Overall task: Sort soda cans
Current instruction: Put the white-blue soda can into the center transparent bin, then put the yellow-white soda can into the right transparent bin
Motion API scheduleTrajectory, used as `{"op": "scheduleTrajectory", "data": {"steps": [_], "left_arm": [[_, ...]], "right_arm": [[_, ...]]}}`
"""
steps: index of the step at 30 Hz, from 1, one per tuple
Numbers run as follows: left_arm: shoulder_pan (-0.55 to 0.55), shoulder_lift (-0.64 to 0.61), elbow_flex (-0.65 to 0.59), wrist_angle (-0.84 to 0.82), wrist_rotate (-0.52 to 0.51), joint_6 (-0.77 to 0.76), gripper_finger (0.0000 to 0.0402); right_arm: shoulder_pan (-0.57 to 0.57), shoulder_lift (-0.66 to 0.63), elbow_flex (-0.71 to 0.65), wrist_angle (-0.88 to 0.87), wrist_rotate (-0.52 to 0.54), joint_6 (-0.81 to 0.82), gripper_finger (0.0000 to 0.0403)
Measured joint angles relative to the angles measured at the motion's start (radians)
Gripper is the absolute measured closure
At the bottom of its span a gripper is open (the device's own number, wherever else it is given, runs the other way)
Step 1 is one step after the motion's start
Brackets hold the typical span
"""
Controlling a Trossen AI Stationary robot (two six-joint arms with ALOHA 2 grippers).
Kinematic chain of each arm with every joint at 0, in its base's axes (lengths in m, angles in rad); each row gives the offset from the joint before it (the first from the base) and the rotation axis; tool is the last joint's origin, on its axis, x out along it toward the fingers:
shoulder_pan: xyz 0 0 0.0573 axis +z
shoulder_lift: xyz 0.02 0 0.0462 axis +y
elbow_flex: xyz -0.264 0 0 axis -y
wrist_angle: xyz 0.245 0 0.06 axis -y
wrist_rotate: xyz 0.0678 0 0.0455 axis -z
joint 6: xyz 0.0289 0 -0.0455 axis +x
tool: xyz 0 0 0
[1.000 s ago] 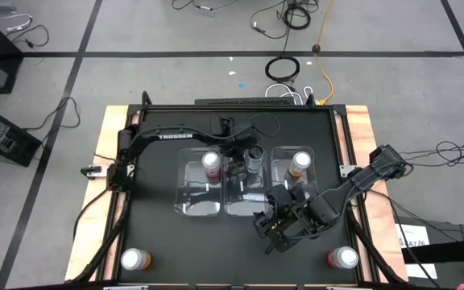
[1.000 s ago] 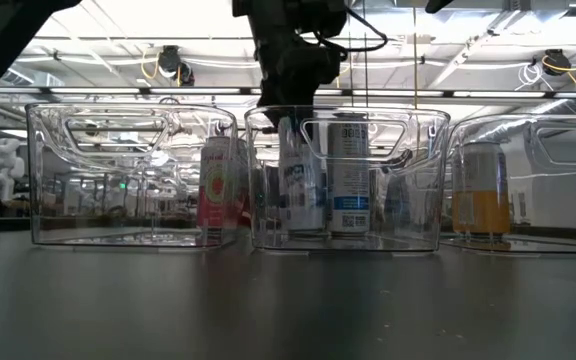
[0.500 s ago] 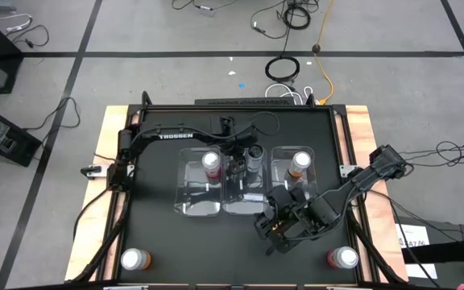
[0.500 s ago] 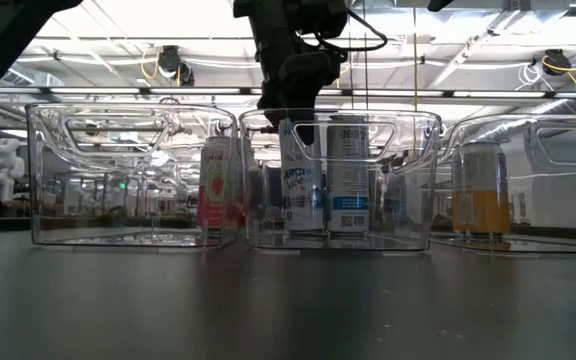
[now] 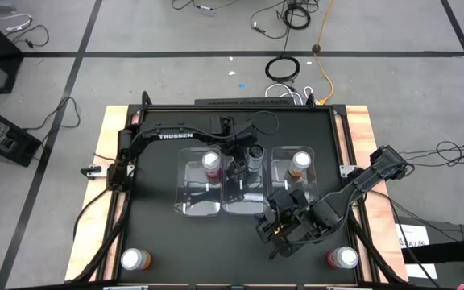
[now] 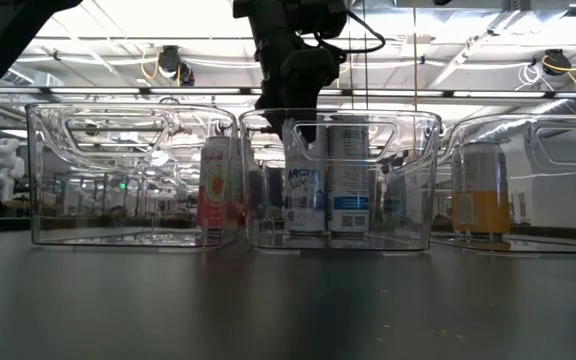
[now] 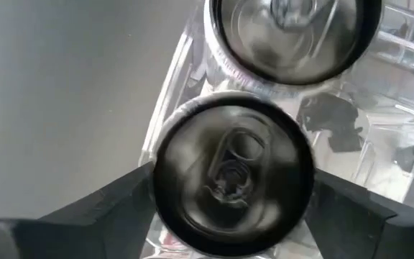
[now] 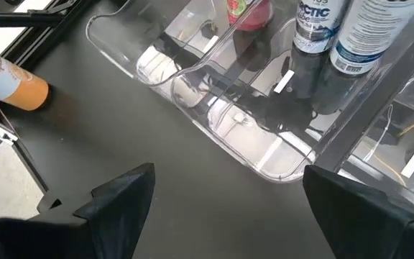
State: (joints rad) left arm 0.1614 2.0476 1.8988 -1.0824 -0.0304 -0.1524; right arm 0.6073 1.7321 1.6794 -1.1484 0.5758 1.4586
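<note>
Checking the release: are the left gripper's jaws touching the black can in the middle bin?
Cannot tell. The left wrist view shows the left gripper flanking the black can, hiding any gap.

Robotics lab, open-plan test floor

A black worktop (image 5: 159,242) stands on grey tiled floor (image 5: 176,80) strewn with loose cables (image 5: 284,68); the level view shows rows of ceiling strip lights (image 6: 148,15), more workstations behind, and a white humanoid robot (image 6: 3,165) at far left.

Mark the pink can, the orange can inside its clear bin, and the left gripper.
pink can (image 6: 215,188), low view, label side.
orange can (image 6: 480,190), low view, body.
left gripper (image 7: 232,191), left wrist view, between fingertips.
</note>
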Motion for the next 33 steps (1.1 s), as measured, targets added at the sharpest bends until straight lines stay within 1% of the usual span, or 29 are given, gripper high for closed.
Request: {"op": "scheduleTrajectory", "data": {"steps": [5,10,14,17,25,28,33], "left_arm": [[0.000,0.000,0.000,0.001,0.001,0.001,0.0058],[0.001,-0.015,0.000,-0.045,0.001,0.001,0.0057],[0.001,-0.064,0.000,-0.107,0.001,0.001,0.0057],[-0.001,-0.117,0.000,-0.148,0.001,0.000,0.0056],[-0.030,-0.296,0.000,-0.234,-0.001,-0.117,0.0056],[-0.056,-0.369,0.000,-0.247,-0.008,-0.163,0.0056],[-0.129,-0.483,0.000,-0.271,-0.013,-0.264,0.0056]], "right_arm": [[0.004,0.000,0.000,0.000,0.000,0.004,0.0055],[0.004,0.000,0.000,0.000,0.000,0.003,0.0055],[0.004,0.000,0.000,0.000,0.000,-0.004,0.0055],[0.004,0.000,0.000,-0.003,0.000,-0.011,0.0055],[0.003,0.003,0.000,-0.008,0.017,-0.039,0.0055],[0.003,0.016,0.000,-0.010,0.050,-0.040,0.0055],[0.005,0.053,0.000,-0.002,0.051,-0.041,0.0055]]}}
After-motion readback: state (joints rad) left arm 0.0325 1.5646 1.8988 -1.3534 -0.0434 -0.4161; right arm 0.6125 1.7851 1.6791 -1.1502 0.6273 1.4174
